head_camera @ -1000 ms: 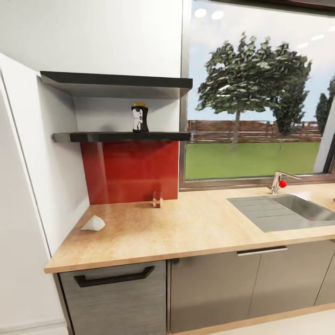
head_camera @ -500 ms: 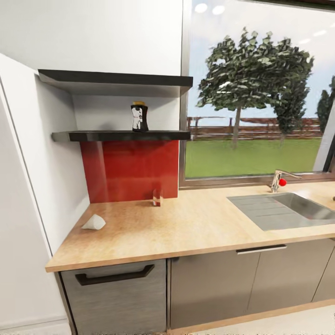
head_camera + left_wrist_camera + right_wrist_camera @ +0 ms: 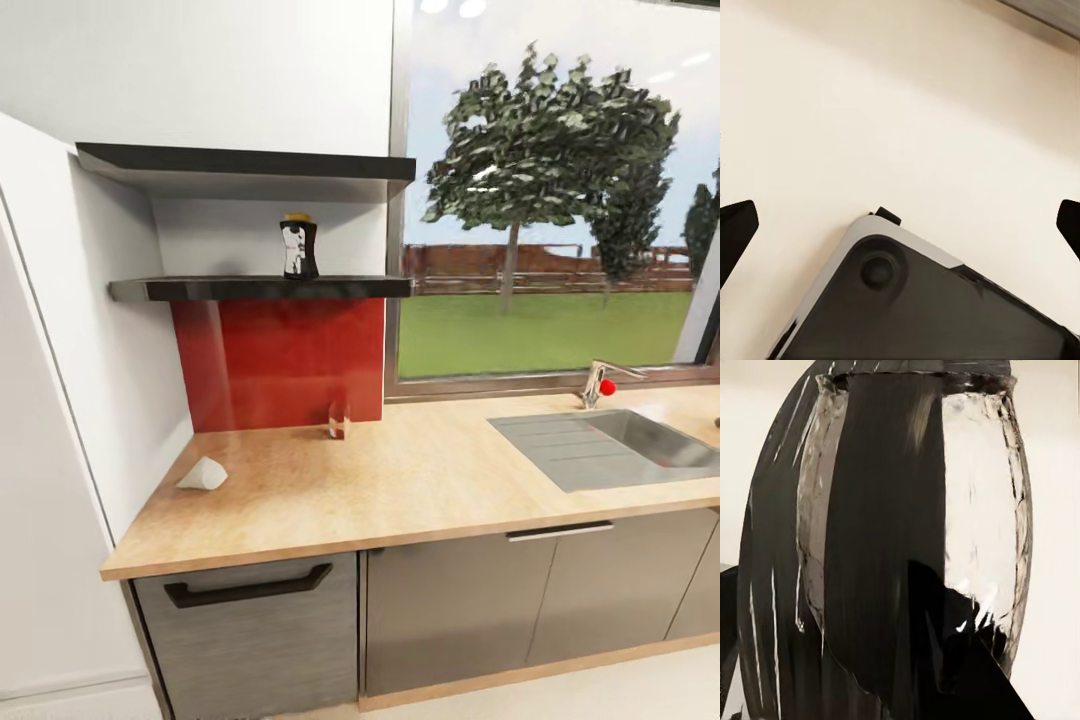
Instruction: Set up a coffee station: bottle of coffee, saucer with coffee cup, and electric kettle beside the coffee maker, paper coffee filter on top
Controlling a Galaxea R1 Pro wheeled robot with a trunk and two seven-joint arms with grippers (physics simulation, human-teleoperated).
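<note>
The bottle of coffee [image 3: 299, 247], dark with a yellow cap, stands on the kitchen shelf [image 3: 260, 289]. Below it, a pale paper coffee filter [image 3: 203, 474] lies on the beige kitchen countertop [image 3: 400, 485] near the left wall. The electric kettle [image 3: 975, 510], clear glass with a dark inside, looms right in front of the right wrist camera over pale floor, with my right gripper [image 3: 870, 667] shut on it. My left gripper [image 3: 900, 229] is open, its dark fingertips [image 3: 735, 232] far apart over pale floor. The coffee maker, saucer and coffee cup are out of view.
A small clear glass with red contents [image 3: 339, 423] stands against the red backsplash [image 3: 280, 360]. An inset steel sink [image 3: 620, 450] with a faucet [image 3: 598, 383] lies at the right under the window. Grey cabinets front the counter. A dark part of my base [image 3: 922, 307] shows beneath the left gripper.
The head camera has shifted a little, so the whole scene sits slightly higher in the picture. Nothing on the counter or shelf has moved.
</note>
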